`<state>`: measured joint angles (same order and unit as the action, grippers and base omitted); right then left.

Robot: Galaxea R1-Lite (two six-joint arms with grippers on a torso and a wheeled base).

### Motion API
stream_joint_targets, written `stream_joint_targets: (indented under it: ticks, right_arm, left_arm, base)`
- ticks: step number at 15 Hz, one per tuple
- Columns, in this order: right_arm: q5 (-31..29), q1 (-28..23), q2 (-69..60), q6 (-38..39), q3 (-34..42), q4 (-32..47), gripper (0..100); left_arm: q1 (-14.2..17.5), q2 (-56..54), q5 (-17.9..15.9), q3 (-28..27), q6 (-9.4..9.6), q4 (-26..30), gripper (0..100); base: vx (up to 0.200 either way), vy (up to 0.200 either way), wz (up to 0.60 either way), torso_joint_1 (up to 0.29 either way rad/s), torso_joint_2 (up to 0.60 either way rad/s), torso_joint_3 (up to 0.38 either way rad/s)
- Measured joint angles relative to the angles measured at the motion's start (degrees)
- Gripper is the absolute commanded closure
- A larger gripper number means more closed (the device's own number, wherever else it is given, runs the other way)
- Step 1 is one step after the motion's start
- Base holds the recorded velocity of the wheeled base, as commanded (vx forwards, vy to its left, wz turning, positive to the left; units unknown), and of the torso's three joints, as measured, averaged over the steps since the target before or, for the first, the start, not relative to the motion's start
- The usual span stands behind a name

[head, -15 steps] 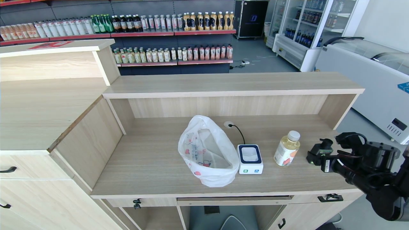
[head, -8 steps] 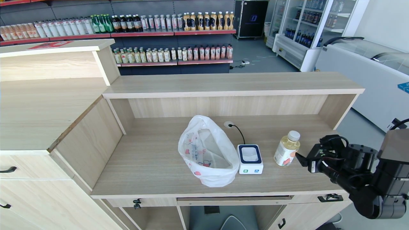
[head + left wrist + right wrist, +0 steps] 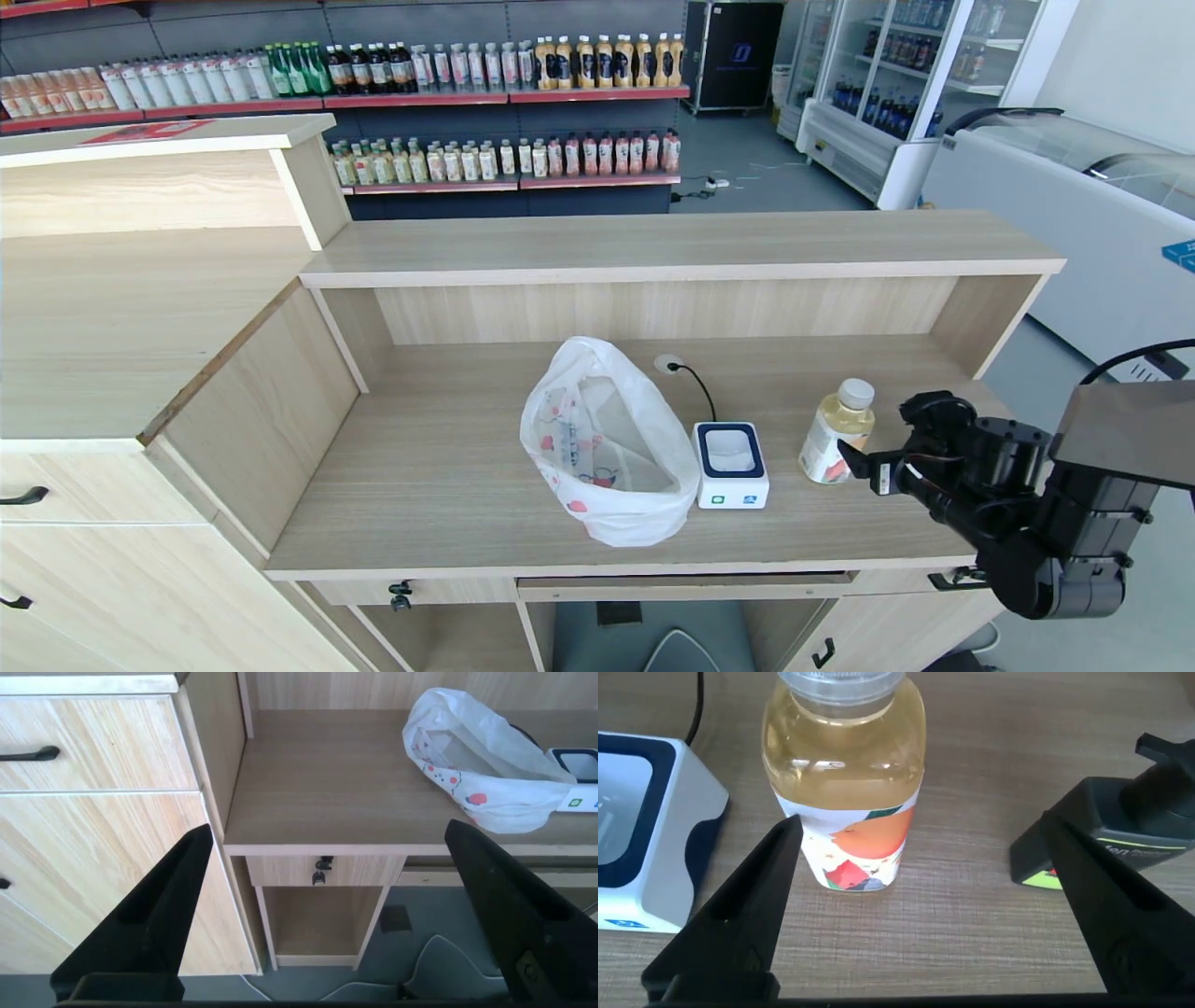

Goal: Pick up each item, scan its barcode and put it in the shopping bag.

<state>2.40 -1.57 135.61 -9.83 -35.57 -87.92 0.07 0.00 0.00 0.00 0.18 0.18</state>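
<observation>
A bottle of pale yellow drink (image 3: 837, 431) with a white cap stands upright on the wooden counter (image 3: 448, 467), right of the white countertop scanner (image 3: 730, 464). In the right wrist view the bottle (image 3: 845, 793) stands just ahead of my right gripper (image 3: 922, 859), nearer the left of its spread fingers and not touched. That gripper (image 3: 854, 457) is open and low over the counter, at the bottle's right side. The white shopping bag (image 3: 607, 439) stands open left of the scanner. My left gripper (image 3: 329, 831) is open and holds nothing, off the counter's front left, facing the bag (image 3: 476, 747).
A black pump bottle stands on the counter right of the drink bottle. The scanner's cable (image 3: 698, 383) runs to a hole at the back. A raised ledge (image 3: 681, 247) walls the rear and a side panel (image 3: 990, 317) the right. A drawer key (image 3: 322, 868) hangs below the front edge.
My right arm has moved left across the counter's right end, bringing its open gripper up beside the bottle. The bottle, the scanner and the bag have stayed put.
</observation>
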Motion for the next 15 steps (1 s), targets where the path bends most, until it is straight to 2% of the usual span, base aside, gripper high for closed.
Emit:
stream_joint_targets:
  ticks: [5, 11, 15]
  right_arm:
    - [-0.05, 1.16, 3.1, 0.0, -3.51, -0.02, 0]
    - [0.02, 2.36, 4.04, 1.89, -3.86, -1.89, 0]
    - [-5.22, 4.51, 5.63, 5.16, -4.14, -2.02, 0]
  left_arm:
    - [0.0, 0.0, 0.0, 0.0, 0.0, 0.0, 0]
    - [0.0, 0.0, 0.0, 0.0, 0.0, -0.02, 0]
    - [0.02, 0.0, 0.0, 0.0, 0.0, -0.02, 0]
  base:
    - [0.0, 0.0, 0.0, 0.0, 0.0, 0.0]
    - [0.0, 0.0, 0.0, 0.0, 0.0, 0.0]
    - [0.0, 0.0, 0.0, 0.0, 0.0, 0.0]
